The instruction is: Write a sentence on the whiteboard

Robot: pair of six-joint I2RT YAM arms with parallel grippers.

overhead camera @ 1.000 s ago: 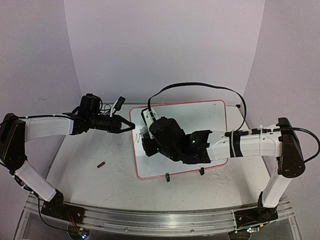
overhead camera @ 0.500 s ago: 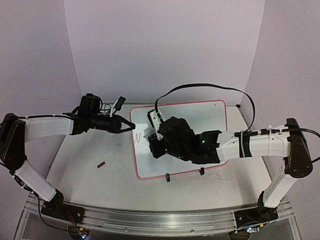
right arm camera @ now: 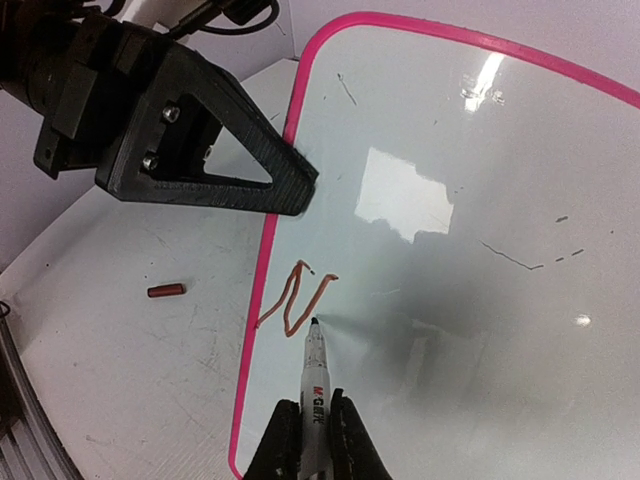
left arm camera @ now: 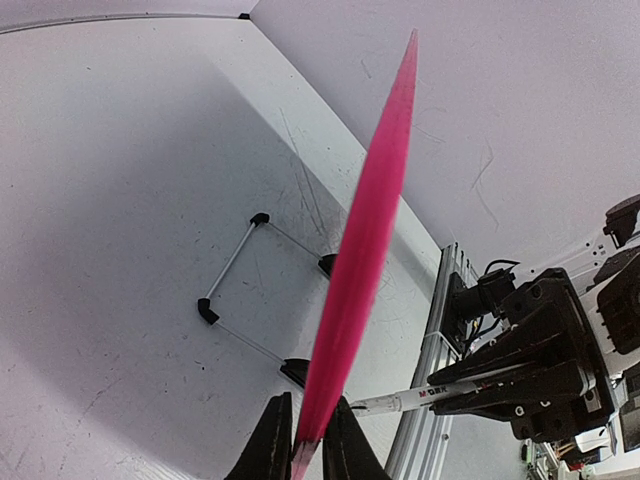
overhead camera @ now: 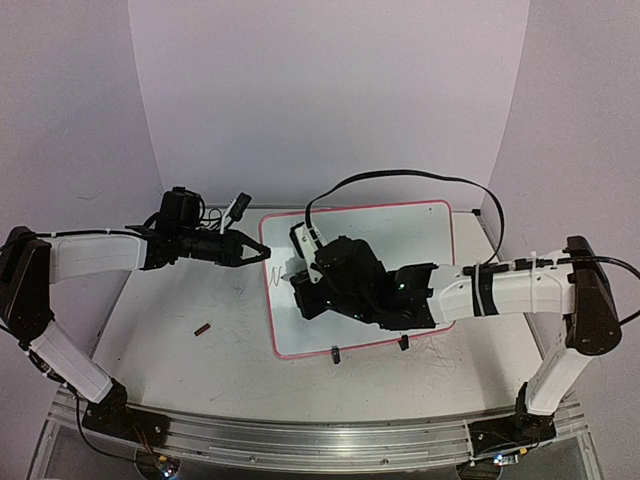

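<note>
The whiteboard (overhead camera: pixel 400 235) with its pink rim is tilted up off the table. My left gripper (overhead camera: pixel 262 254) is shut on the rim at the board's left side; in the left wrist view the jaws (left arm camera: pixel 305 425) pinch the pink edge (left arm camera: pixel 370 200). My right gripper (right arm camera: pixel 312 425) is shut on a white marker (right arm camera: pixel 314 370). The marker's tip touches the board (right arm camera: pixel 480 200) just right of a reddish N-shaped stroke (right arm camera: pixel 298 298), the only part of the sentence on show. From above, that stroke (overhead camera: pixel 274 278) sits by the left rim, with the right gripper (overhead camera: pixel 300 275) just right of it.
A small reddish-brown marker cap (overhead camera: pixel 203 327) lies on the table left of the board. Two black clips (overhead camera: pixel 334 353) stick out of the board's near edge. A black cable (overhead camera: pixel 400 175) loops above the right arm. Purple walls close in the back and sides.
The right wrist swung slightly right across the board's left part, then came back a little. The left arm has not moved.
</note>
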